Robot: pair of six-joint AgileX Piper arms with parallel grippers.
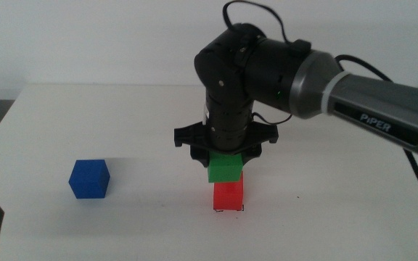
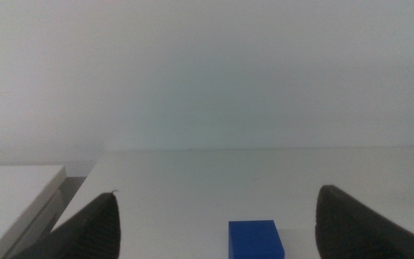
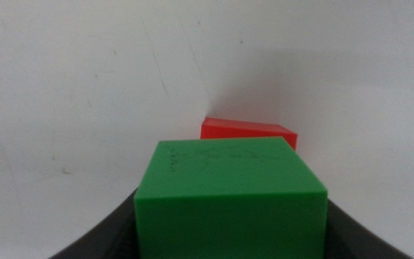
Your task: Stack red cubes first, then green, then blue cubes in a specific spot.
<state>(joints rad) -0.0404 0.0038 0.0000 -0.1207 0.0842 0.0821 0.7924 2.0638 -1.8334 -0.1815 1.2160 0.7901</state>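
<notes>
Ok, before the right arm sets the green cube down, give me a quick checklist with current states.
1. Small matte red cube sits on the black corner-marked square: ok.
2. Right gripper shut on the small matte green cube: ok.
3. Green cube centred over red: not ok; in the middle view it sits slightly left.
4. Green touching red: not yet.
5. Small dark-blue cube clear of the stack, on the white table: ok.
6. Left gripper waiting open, facing the blue cube: ok.
</notes>
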